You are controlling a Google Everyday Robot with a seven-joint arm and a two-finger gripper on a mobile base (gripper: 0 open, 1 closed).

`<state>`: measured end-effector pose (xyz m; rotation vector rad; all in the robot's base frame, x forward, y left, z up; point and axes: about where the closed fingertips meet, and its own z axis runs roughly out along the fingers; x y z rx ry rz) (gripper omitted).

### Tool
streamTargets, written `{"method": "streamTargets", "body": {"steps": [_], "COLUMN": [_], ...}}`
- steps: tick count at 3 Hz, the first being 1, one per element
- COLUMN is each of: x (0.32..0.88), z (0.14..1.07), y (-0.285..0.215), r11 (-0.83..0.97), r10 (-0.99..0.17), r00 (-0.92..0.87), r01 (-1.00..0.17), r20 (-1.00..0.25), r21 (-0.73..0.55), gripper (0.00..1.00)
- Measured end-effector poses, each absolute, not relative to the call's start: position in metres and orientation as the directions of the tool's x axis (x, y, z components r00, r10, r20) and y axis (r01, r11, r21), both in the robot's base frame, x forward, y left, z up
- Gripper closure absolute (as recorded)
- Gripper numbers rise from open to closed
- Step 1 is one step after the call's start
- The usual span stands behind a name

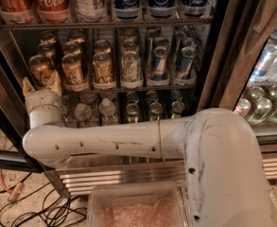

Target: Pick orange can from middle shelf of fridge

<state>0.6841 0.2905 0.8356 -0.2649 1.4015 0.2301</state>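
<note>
Orange can [40,69] sits front-left on middle shelf [142,86] of fridge [219,56], not lifted yet. We spot end effector [42,84] at can's 6 o'clock, fingers spread, straddling its base. Reach looks done; closing, lifting, pulling out left.

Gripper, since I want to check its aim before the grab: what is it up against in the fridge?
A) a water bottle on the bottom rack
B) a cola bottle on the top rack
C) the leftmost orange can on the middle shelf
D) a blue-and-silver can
C: the gripper sits at the left end of the middle shelf, right at the leftmost orange can, well away from the blue cans.
</note>
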Motion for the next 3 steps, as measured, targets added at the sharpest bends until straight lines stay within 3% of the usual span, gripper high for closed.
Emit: {"method": "streamTargets", "body": {"steps": [1, 3], "x": [0.6908, 0.6952], "z": [0.8392, 0.8421], "y": [0.2939, 0.2953], "r11": [0.949, 0.950], "r10": [0.008, 0.009], "r00": [0.167, 0.178], "r01": [-0.313, -0.310], "r20": [-0.986, -0.984], "r21": [-0.045, -0.047], "gripper": [0.51, 0.97]}}
